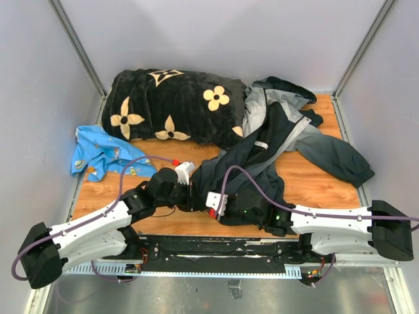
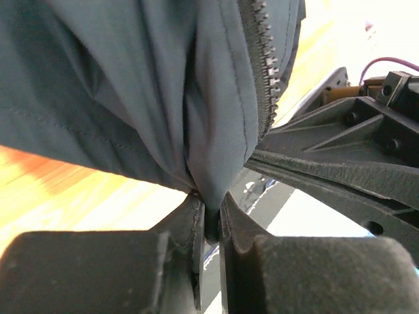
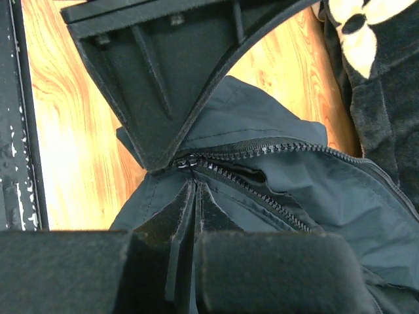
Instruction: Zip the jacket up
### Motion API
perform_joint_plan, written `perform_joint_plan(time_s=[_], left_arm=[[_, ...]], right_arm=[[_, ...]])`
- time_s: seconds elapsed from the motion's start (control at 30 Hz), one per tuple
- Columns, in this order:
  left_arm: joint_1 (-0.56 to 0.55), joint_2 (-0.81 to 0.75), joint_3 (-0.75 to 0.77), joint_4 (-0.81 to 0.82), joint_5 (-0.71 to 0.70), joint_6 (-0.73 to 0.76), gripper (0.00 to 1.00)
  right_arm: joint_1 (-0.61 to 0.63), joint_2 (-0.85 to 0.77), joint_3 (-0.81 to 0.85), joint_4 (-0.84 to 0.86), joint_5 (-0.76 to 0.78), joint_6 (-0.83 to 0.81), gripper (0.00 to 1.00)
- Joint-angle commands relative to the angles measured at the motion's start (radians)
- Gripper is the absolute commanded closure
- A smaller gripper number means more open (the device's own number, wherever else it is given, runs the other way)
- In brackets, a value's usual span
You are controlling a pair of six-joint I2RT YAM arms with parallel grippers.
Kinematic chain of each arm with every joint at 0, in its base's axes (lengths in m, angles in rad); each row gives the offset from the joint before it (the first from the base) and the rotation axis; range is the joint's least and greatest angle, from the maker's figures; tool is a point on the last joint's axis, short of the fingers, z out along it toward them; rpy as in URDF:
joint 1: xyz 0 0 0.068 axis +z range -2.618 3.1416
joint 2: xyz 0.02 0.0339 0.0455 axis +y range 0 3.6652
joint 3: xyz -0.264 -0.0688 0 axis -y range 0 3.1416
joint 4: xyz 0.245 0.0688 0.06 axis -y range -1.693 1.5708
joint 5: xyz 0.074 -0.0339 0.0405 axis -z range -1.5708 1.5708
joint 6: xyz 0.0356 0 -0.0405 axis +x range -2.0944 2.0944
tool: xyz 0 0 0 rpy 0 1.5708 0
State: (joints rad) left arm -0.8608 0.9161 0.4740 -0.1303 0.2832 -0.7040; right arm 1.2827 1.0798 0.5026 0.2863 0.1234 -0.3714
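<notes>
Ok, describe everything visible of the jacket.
The jacket is a thin, smooth navy and grey windbreaker, crumpled on the wooden table, its top against the flowered blanket, one sleeve trailing right. Its zipper is open, teeth parted. The left claw pinches a fold beside the teeth; the right claw is shut on the zipper's pull tab.

Jacket [image 1: 275,134]: thin smooth cloth, matt w/ faint sheen, fine stitching. Zipper [image 3: 262,149]: small teeth, some pale & shiny. Table [image 1: 314,186]: wood-grain top, slightly glossy. Blanket [image 1: 177,104], far edge: thick fuzzy plush. Blue cloth [image 1: 98,154], left edge: thin, printed. Left gripper [image 2: 211,219]: matt blk plastic, rough grainy facing.
</notes>
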Motion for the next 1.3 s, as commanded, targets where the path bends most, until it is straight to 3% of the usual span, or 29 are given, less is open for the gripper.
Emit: perform_joint_plan(time_s=[0.0, 0.13, 0.23, 0.47, 0.63, 1.27], left_arm=[[-0.008, -0.093, 0.025, -0.126, -0.151, -0.081, 0.78], [-0.007, -0.207, 0.021, -0.237, -0.283, -0.172, 0.56], [-0.007, -0.300, 0.001, -0.291, -0.347, -0.258, 0.51], [-0.008, -0.536, -0.079, -0.381, -0.453, -0.465, 0.49], [-0.008, -0.647, -0.093, -0.446, -0.507, -0.511, 0.49], [-0.008, -0.682, -0.266, -0.081, -0.502, -0.598, 0.57]], right_arm=[[-0.016, 0.057, 0.066, 0.032, 0.033, 0.086, 0.99], [-0.016, 0.113, 0.115, 0.051, 0.020, 0.162, 0.99], [-0.016, 0.155, 0.140, 0.082, 0.007, 0.210, 0.99], [-0.016, 0.236, 0.214, 0.078, 0.012, 0.317, 0.99], [-0.018, 0.274, 0.265, 0.075, 0.030, 0.372, 0.99], [-0.040, 0.303, 0.322, 0.046, -0.020, 0.458, 0.99]])
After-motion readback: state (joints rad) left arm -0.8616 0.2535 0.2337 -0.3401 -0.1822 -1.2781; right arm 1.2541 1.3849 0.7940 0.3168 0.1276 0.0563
